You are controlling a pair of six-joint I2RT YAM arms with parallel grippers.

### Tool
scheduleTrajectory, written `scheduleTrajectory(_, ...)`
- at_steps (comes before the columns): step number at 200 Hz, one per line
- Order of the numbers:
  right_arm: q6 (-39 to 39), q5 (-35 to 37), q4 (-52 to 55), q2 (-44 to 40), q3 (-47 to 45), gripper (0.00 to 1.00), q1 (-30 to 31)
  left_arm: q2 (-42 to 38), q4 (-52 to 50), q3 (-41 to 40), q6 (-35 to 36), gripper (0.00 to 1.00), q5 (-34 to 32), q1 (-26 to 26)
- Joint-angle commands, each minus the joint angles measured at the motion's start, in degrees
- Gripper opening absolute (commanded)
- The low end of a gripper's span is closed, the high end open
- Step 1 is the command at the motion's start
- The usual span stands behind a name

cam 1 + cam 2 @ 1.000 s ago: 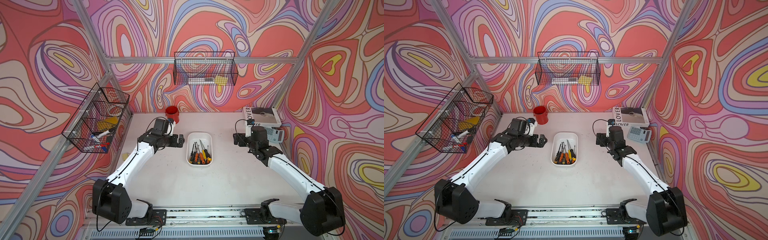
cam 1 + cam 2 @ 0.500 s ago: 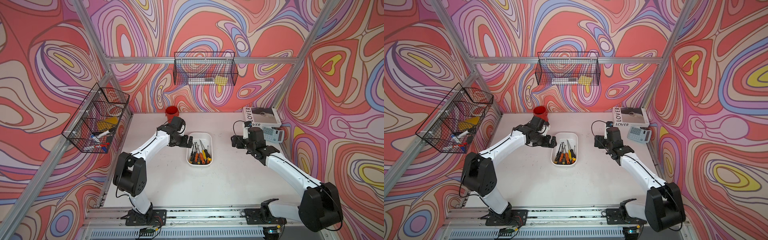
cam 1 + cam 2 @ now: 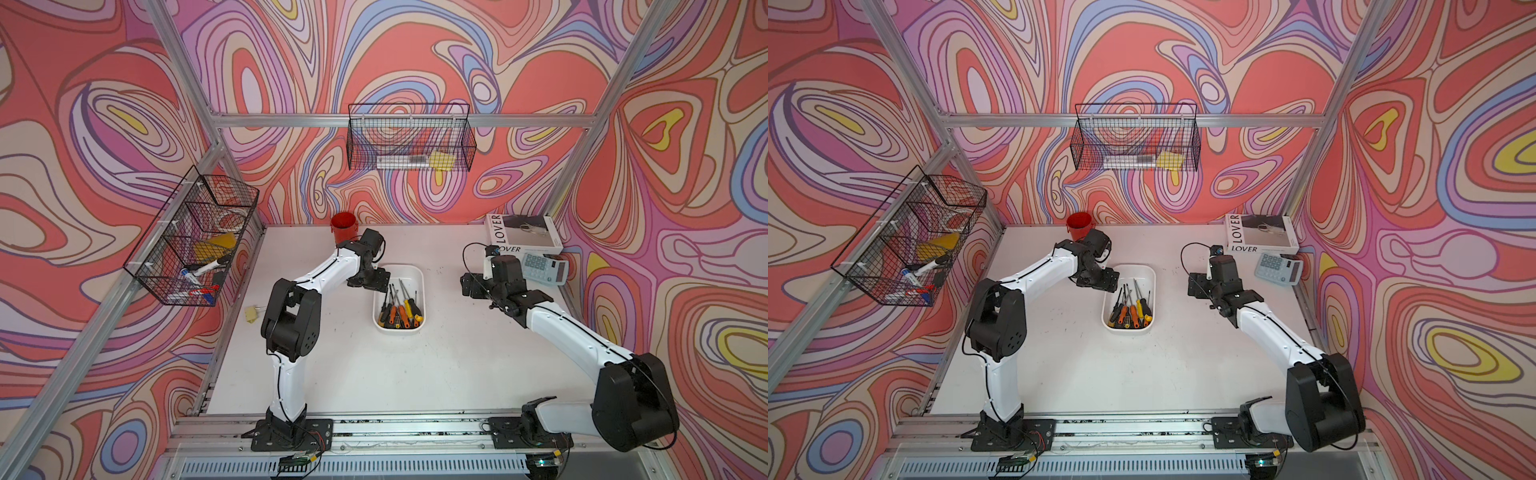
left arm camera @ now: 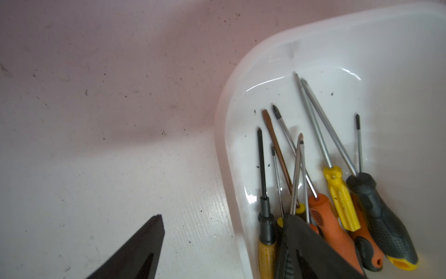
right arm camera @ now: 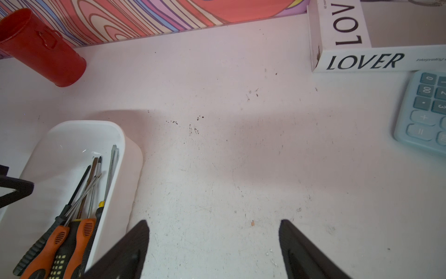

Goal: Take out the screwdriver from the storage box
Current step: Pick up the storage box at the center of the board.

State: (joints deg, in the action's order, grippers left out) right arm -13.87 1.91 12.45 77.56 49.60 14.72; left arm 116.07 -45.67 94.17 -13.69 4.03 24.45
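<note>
White arms (image 3: 328, 268), bulky black joints (image 3: 291, 328)

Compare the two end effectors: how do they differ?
The left end effector straddles the storage box rim; the right end effector hangs over bare table beside it. The left has a finger above the screwdrivers; the right's fingers are clear of them. Both are open, empty.

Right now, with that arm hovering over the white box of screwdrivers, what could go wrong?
1. The left gripper straddles the storage box wall: one finger is over the table outside, so descending might strike or tip the rim.
2. The screwdrivers lie crossed and overlapping; lifting one could drag out others.
</note>
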Motion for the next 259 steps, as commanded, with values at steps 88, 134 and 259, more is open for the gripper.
scheduleTrajectory(88, -1.59, -0.14, -0.75, 0.63, -0.03, 0.86, 0.39, 7.02, -3.91, 6.67, -1.62, 0.3, -1.9, 0.27)
scheduleTrajectory(134, -1.12, -4.51, 0.81, 2.38, 1.8, 0.85, 1.43, 8.33, -4.07, 6.81, -4.09, 0.0, -1.51, 0.33)
scheduleTrajectory(259, -6.79, -12.71, 7.05, 17.54, 14.41, 0.76, 12.83, 6.99, -0.88, 0.53, -17.58, 0.0, -4.59, 0.01)
